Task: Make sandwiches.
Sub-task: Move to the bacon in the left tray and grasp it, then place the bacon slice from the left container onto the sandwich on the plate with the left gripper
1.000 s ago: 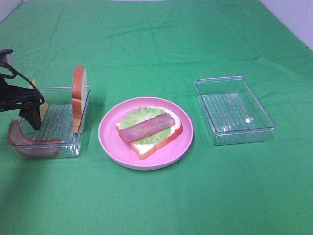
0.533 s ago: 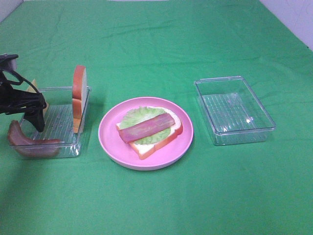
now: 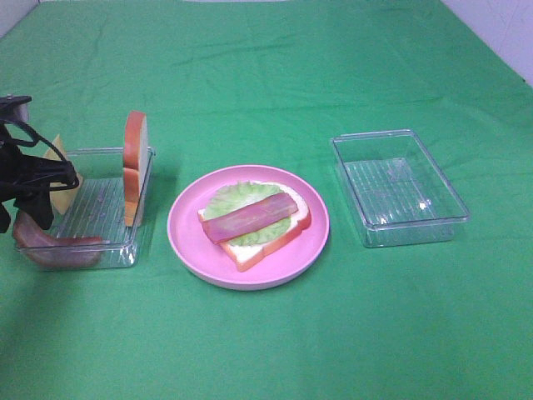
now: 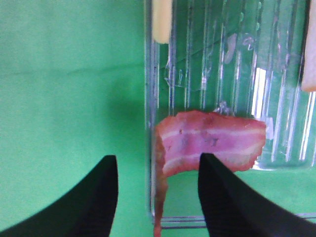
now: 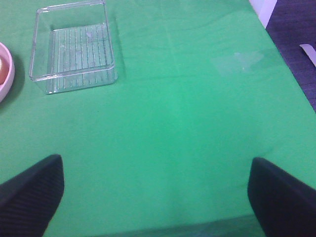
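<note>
A pink plate holds a bread slice with orange crust, topped by pale lettuce and one reddish bacon strip. The left clear tray holds a second bread slice standing on edge, a yellow cheese square and a second bacon strip draped over its near left corner. My left gripper is half open and closing on that strip's end; the strip also shows in the left wrist view. My right gripper is open and empty.
An empty clear tray stands right of the plate; it also shows in the right wrist view. Green cloth covers the table. The table's right edge shows in the right wrist view.
My left gripper has lowered slightly and partly closed over the bacon strip's end at the tray's near left corner. Nothing else moved.
</note>
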You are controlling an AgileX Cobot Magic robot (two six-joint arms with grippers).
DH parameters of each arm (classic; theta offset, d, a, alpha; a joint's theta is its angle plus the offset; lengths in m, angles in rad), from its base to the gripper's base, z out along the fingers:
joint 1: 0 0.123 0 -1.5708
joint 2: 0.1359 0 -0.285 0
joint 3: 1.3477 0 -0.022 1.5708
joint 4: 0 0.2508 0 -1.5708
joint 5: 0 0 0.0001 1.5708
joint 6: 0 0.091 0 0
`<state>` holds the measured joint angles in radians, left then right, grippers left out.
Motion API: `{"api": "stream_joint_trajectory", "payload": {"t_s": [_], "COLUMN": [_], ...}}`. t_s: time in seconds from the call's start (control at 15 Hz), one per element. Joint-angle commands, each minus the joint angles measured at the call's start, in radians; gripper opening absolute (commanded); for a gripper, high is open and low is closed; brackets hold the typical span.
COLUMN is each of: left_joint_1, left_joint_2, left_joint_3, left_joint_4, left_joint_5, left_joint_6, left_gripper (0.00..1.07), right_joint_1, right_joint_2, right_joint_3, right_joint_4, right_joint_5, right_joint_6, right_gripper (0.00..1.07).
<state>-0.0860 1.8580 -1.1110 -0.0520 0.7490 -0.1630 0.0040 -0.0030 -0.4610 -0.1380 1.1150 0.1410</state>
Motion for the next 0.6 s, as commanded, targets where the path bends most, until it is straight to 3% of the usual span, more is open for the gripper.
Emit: {"api": "stream_joint_trajectory", "payload": {"t_s": [0.07,0.13,0.2,0.33,0.6], "left_joint_1": [-0.006,-0.006,-0.006,-0.006,-0.006], "left_joint_2": [0.006,0.006,0.006,0.006,0.005], "left_joint_3": [-0.003,-0.003,-0.003,-0.003,-0.003], "left_joint_4": [0.001,0.001,0.002,0.002,0.002], "left_joint_5": [-0.010,-0.014,-0.018,-0.026,-0.038], "left_joint_6": [-0.007,-0.007,-0.007,-0.007,-0.034], "left_gripper": [0.37,0.29,0.14,0.00,0.00], "right_joint_1": [-0.005,-0.005,-0.005,-0.005,-0.005], "right_joint_2": [-0.034,-0.034,-0.034,-0.034,-0.034], "right_joint_3": [0.004,0.004,0.004,0.004,0.004], "right_joint_4": [0.003,0.003,0.003,0.003,0.003], "right_joint_5": [-0.009,-0.009,-0.009,-0.009,-0.009], "right_joint_6": [-0.008,-0.008,-0.008,-0.008,-0.008], "right_gripper": [0.97,0.97,0.97,0.97,0.97]}}
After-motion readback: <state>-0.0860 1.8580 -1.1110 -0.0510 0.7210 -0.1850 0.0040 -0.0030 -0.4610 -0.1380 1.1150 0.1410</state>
